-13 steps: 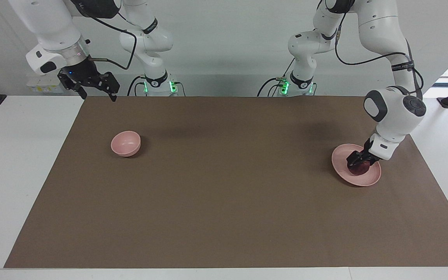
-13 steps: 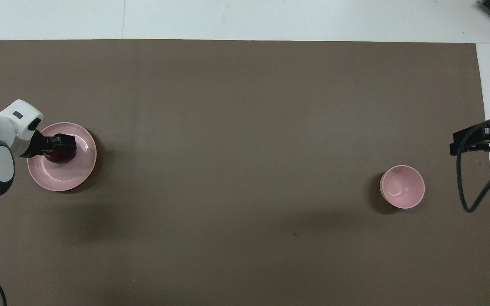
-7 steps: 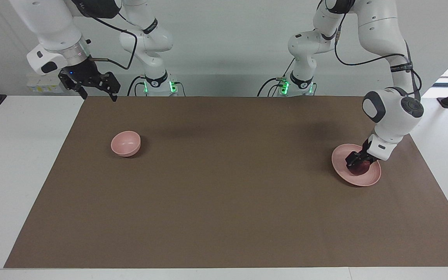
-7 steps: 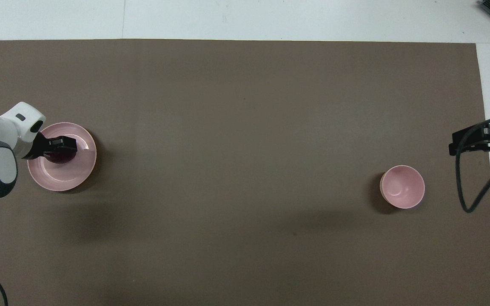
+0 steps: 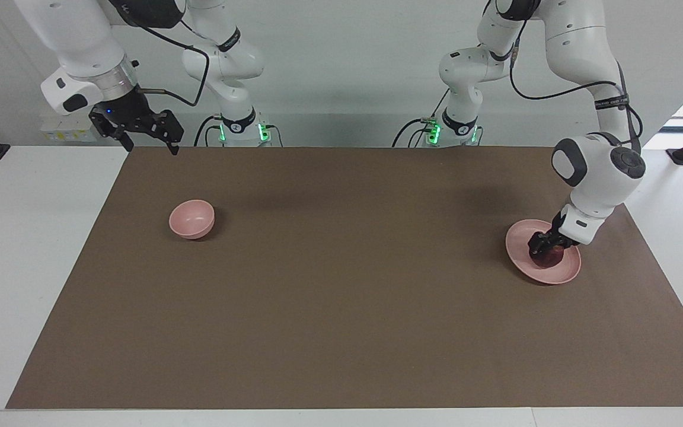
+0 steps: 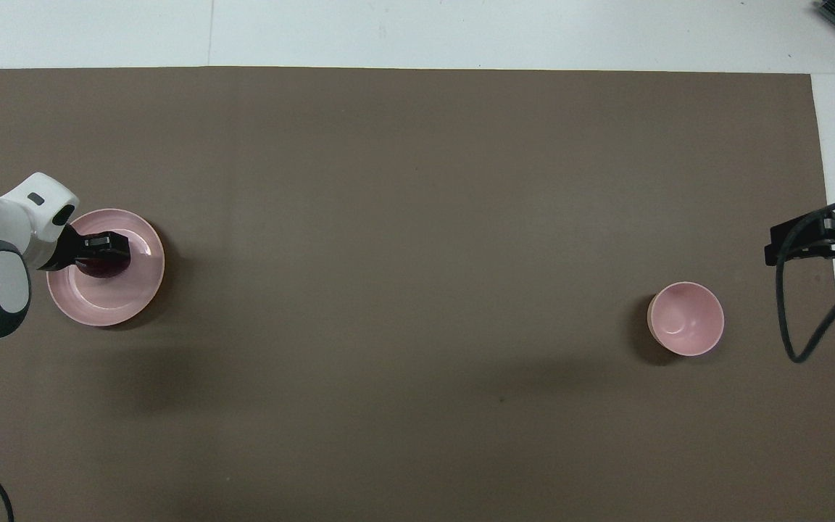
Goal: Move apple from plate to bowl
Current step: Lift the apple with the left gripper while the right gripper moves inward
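Right gripper (image 5: 147,141) open, parked over mat's (image 5: 341,296) robot-side corner, arm waiting, bowl (image 5: 192,219) at right arm's end, plate (image 5: 543,270) at left arm's end, left gripper (image 5: 546,251) clamped on apple (image 5: 548,258), apple on plate

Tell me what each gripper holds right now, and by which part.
The left gripper is closed on the apple from above, fingers at its sides, on the plate. The right gripper is open and holds nothing.
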Tool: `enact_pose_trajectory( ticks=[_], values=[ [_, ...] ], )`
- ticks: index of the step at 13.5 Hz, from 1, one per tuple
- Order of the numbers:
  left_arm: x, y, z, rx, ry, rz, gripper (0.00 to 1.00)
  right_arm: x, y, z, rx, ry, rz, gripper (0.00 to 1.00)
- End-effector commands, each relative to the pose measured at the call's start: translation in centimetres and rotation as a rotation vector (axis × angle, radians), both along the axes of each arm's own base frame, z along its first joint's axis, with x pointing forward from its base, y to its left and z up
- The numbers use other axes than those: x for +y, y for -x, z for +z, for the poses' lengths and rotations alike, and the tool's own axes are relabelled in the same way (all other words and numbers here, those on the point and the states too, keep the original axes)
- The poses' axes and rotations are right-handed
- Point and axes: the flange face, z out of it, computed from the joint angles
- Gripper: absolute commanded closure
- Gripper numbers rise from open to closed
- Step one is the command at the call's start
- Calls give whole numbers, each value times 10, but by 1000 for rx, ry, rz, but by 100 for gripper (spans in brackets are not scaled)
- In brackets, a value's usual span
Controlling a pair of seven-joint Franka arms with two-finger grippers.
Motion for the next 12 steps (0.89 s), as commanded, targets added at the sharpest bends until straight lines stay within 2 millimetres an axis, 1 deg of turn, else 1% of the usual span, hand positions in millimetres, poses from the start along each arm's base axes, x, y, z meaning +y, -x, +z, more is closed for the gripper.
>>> enact_pose_trajectory(
  ticks=[1,3,6,9,10,12],
  values=[
    [-6,-2,2,-18,-2,-25,100,0,0,0,4,-21,3,0],
    [-6,-5,9,-20,-2,-22,100,0,1,1,2,-21,3,0],
    [-8,-6,29,16,13,-13,100,0,1,-1,5,-21,3,0],
    [-11,-12,64,-30,70,16,100,-1,2,-1,7,-21,2,0],
    [-18,-13,78,-50,117,36,100,-1,1,-1,5,-21,2,0],
    [-28,-7,95,-48,194,35,100,-2,2,-1,5,-21,0,0]
  ],
)
